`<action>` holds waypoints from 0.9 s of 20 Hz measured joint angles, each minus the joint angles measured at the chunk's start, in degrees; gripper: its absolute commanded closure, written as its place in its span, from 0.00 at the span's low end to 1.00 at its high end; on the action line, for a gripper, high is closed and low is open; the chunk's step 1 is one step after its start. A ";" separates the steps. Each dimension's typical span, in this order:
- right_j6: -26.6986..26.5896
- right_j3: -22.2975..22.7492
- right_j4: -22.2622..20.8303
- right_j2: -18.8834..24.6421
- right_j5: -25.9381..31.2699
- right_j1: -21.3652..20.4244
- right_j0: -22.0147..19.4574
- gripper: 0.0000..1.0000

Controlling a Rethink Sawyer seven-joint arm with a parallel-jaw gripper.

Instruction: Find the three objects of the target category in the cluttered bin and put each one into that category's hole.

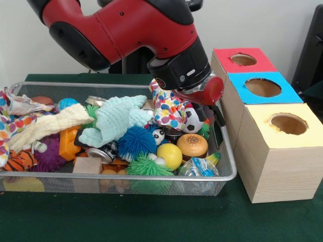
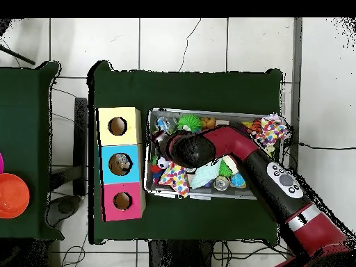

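Note:
My gripper (image 1: 209, 116) hangs low over the right end of the wire bin (image 1: 229, 162), next to the three boxes. It appears shut on a white polka-dot cloth (image 1: 169, 108), which hangs upright from it above the toys. Seen from overhead, the same cloth (image 2: 175, 179) drapes at the bin's edge by the boxes, and the arm's wrist (image 2: 182, 147) covers the fingers. A mint cloth (image 1: 116, 118) and a cream cloth (image 1: 48, 126) lie on the pile. Another polka-dot cloth (image 1: 12, 113) spills over the bin's left end.
Three wooden boxes stand right of the bin, with holes in a red top (image 1: 243, 59), a blue top (image 1: 263, 87) and a yellow top (image 1: 288, 123). Around the gripper lie a soccer ball (image 1: 192, 121), a toy hamburger, a yellow ball (image 1: 169, 155) and spiky balls (image 1: 136, 140).

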 measured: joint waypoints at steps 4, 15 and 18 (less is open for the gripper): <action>0.00 -0.02 0.00 0.01 0.20 -0.01 0.22 0.00; -0.42 -0.08 0.00 0.01 2.69 -1.08 -0.38 0.00; -0.82 -0.10 0.00 0.01 3.34 -1.08 -1.06 0.00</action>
